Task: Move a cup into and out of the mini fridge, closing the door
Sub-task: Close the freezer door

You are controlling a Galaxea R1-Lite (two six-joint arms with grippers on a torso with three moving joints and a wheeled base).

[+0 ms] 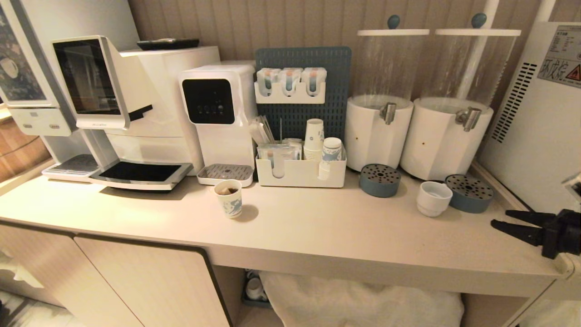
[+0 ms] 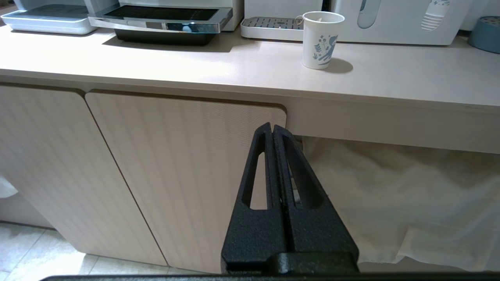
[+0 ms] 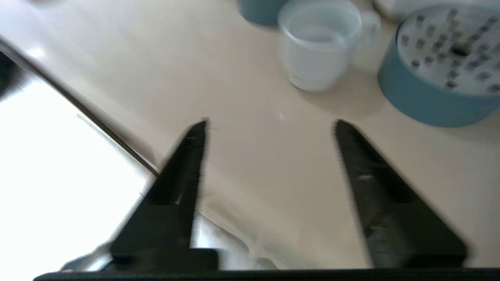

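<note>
The small white cup [image 1: 434,198] stands on the counter [image 1: 317,227] in front of the right dispenser; the right wrist view shows the cup [image 3: 318,50] ahead of the fingers. My right gripper [image 1: 500,218] hovers open over the counter's right end, to the right of the cup and apart from it, with nothing between its fingers [image 3: 271,123]. The mini fridge [image 1: 535,122] shows only its vented side with a warning sticker at the far right. Its door is out of view. My left gripper [image 2: 270,127] hangs shut and empty below the counter, in front of a cabinet panel.
A printed paper cup [image 1: 229,198] with a tea bag stands mid-counter. Two blue drip trays [image 1: 380,180] [image 1: 469,193] flank the white cup under two drink dispensers [image 1: 379,131]. An organiser [image 1: 299,172], a water dispenser [image 1: 218,113] and a coffee machine [image 1: 127,109] line the back.
</note>
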